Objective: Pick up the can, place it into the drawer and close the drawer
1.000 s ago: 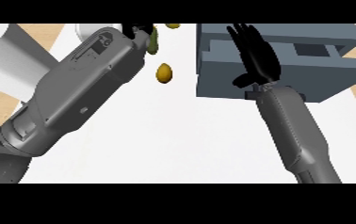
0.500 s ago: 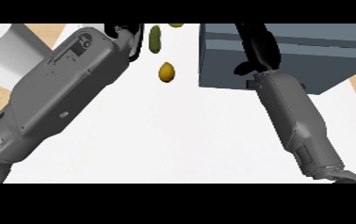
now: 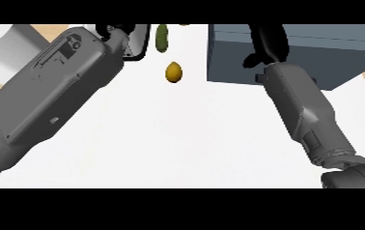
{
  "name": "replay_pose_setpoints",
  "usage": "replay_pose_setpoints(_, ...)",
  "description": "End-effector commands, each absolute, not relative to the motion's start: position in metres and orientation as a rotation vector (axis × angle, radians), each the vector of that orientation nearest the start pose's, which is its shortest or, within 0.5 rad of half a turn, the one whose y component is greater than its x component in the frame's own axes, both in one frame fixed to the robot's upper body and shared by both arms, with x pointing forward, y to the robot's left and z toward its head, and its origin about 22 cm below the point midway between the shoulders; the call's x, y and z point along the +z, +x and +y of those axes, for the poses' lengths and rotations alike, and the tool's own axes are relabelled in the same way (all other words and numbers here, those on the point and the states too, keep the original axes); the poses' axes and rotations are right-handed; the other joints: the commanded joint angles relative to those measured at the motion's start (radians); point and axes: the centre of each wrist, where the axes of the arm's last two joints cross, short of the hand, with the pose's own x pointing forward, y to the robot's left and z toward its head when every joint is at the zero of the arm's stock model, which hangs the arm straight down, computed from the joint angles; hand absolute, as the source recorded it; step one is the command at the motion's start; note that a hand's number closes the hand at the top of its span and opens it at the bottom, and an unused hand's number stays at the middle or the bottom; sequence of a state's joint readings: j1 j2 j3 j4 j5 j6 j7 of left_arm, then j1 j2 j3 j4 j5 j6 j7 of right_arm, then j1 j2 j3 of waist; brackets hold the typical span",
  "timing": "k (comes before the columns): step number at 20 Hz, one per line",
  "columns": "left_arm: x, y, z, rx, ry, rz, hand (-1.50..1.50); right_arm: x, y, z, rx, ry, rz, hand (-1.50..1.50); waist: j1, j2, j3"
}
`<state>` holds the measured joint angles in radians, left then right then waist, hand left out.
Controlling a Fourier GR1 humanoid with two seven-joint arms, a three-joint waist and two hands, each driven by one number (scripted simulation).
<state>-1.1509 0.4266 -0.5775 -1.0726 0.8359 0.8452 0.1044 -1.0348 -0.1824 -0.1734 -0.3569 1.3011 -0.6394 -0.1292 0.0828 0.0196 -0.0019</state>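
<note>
The right hand (image 3: 266,43) has slid further up over the grey drawer (image 3: 235,55) than a second ago, and the drawer now looks like a plain closed block where an open compartment showed before, so the closing push seems nearly done. Its fingers run off the top edge, so I cannot tell whether they are spread or curled. The left hand (image 3: 118,31), barely visible at the upper left, is equally unreadable. The can shows nowhere (presumably inside the drawer). A yellow-brown fruit (image 3: 173,72) and a green one (image 3: 162,36) lie on the counter (image 3: 178,137).
</note>
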Motion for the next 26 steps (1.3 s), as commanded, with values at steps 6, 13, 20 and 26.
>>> replay_pose_setpoints(6, 0.227, 0.39, 0.117, 0.14, 0.013, -1.727, -1.5, 0.096, 0.463, -0.203, 0.994, -1.429, -1.663, -1.5, 0.02, 0.012, 0.004)
replay_pose_setpoints(13, 0.232, 0.383, 0.12, 0.137, 0.013, -1.741, -1.5, 0.122, 0.472, -0.196, 1.002, -1.364, -1.679, -1.5, 0.045, 0.016, 0.005)
replay_pose_setpoints(20, 0.224, 0.38, 0.116, 0.124, 0.021, -1.734, -1.5, 0.115, 0.471, -0.18, 0.704, -0.87, -1.792, -1.5, 0.03, 0.016, 0.011)
replay_pose_setpoints(26, 0.217, 0.372, 0.118, 0.131, 0.006, -1.707, -1.5, 0.12, 0.473, -0.193, 0.521, -0.689, -1.85, -1.5, 0.021, 0.007, 0.006)
